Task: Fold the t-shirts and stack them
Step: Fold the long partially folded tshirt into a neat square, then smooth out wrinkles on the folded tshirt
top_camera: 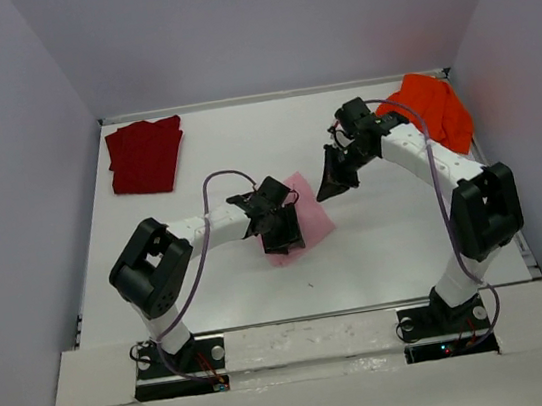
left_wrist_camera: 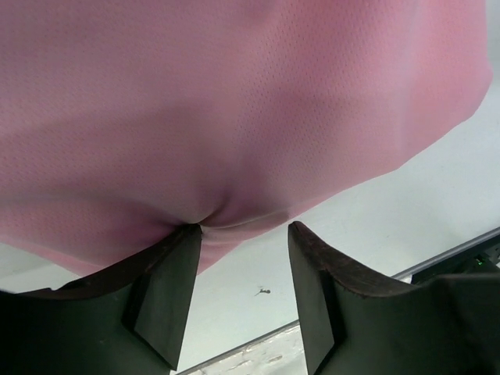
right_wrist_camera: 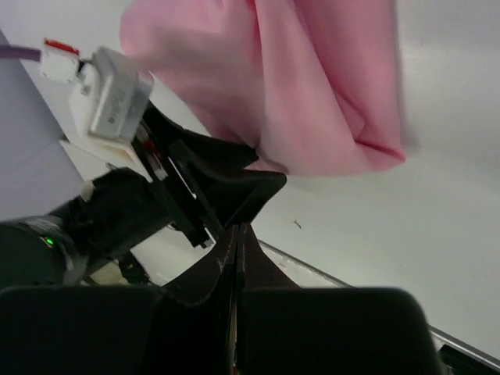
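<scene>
The light pink t-shirt [top_camera: 312,219] lies bunched at the table's middle; it also shows in the left wrist view [left_wrist_camera: 234,101] and the right wrist view [right_wrist_camera: 312,86]. My left gripper [top_camera: 281,228] [left_wrist_camera: 242,230] is open at its near edge, the left fingertip [left_wrist_camera: 183,242] touching the cloth, with nothing between the jaws. My right gripper [top_camera: 332,186] [right_wrist_camera: 238,230] is shut and empty, just right of the pink shirt. The dark red t-shirt [top_camera: 146,155] lies folded at the far left. The bright orange t-shirt [top_camera: 434,104] lies crumpled at the far right.
Grey walls enclose the table on three sides. A metal rail [top_camera: 307,316] runs along the near edge, in front of both arm bases. The right arm's elbow [top_camera: 483,203] stands near the right wall.
</scene>
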`<move>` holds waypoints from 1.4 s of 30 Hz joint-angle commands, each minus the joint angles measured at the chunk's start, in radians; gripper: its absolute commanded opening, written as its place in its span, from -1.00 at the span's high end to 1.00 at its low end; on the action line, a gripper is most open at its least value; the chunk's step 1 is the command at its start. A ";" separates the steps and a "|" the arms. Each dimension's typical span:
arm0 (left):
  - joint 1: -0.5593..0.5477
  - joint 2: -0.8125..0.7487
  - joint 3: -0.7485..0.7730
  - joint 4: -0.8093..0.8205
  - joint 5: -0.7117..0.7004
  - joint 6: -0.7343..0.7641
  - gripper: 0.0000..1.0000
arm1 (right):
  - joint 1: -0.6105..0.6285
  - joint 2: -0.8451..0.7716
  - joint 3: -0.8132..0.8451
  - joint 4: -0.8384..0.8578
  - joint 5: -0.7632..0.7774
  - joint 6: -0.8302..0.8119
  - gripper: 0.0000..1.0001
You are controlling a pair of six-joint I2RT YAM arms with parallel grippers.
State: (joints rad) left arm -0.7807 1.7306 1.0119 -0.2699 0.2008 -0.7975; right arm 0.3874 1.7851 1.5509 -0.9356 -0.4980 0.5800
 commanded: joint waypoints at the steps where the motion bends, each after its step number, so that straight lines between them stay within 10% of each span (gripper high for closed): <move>1: -0.003 0.007 0.027 -0.149 -0.106 0.024 -0.28 | 0.024 -0.070 -0.236 0.085 -0.103 0.012 1.00; 42: 0.225 -0.079 0.116 -0.025 0.024 0.058 -0.39 | 0.117 0.186 -0.301 0.383 -0.155 0.063 1.00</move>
State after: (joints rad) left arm -0.5953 1.6329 1.1389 -0.3958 0.1608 -0.7864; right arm 0.5037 1.9884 1.2541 -0.5812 -0.6746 0.6479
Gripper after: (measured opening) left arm 0.692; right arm 0.010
